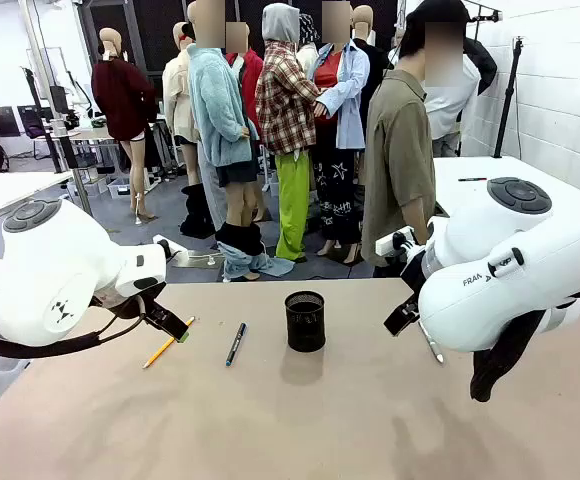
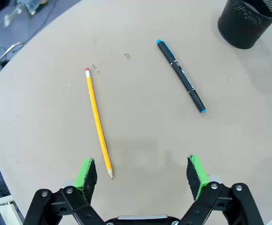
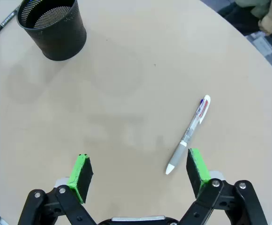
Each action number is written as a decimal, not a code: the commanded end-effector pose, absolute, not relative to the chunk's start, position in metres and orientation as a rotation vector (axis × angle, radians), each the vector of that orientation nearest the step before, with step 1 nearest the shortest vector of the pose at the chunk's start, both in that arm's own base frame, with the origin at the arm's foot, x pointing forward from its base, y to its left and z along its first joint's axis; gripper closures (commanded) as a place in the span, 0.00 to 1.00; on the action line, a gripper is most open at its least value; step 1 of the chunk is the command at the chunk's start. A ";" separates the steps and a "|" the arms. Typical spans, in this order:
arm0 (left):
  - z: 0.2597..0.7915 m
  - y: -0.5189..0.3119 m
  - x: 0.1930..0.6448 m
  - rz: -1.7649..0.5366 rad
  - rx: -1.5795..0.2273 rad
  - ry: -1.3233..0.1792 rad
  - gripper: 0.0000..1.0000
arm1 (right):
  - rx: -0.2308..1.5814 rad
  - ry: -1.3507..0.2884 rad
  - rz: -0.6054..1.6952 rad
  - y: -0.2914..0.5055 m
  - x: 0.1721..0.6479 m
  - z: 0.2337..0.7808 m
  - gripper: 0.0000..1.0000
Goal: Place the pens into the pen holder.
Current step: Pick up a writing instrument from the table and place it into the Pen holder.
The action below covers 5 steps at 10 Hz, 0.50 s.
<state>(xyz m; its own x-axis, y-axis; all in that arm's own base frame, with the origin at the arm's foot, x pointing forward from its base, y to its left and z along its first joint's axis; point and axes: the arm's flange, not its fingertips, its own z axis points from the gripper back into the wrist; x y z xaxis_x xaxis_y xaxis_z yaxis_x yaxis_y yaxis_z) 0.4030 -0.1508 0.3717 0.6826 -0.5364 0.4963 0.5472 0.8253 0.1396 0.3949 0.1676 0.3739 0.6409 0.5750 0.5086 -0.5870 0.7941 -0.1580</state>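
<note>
The pen holder (image 1: 305, 320) stands upright near the middle of the surface (image 1: 300, 430). To its left lies the middle pen (image 1: 235, 343), apart from it, and farther left the pencil (image 1: 167, 343); both lie flat, well apart from each other. To the holder's right lies the third pen (image 1: 431, 342).

The left gripper (image 1: 167, 321) hangs above the pencil. In its wrist view, the pencil's tip lies between the spread fingers (image 2: 86, 172), close to one. The right gripper (image 1: 402, 318) hangs beside the third pen, whose tip lies just inside one of its parted fingers (image 3: 195, 165).
</note>
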 end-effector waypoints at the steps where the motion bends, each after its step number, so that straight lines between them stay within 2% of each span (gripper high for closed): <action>1: 0.372 -0.151 0.403 -0.608 -0.021 -0.550 0.00 | 0.022 -0.572 0.662 0.168 0.395 0.374 0.00; 5: 0.372 -0.151 0.403 -0.608 -0.021 -0.550 0.00 | 0.022 -0.572 0.662 0.168 0.395 0.374 0.00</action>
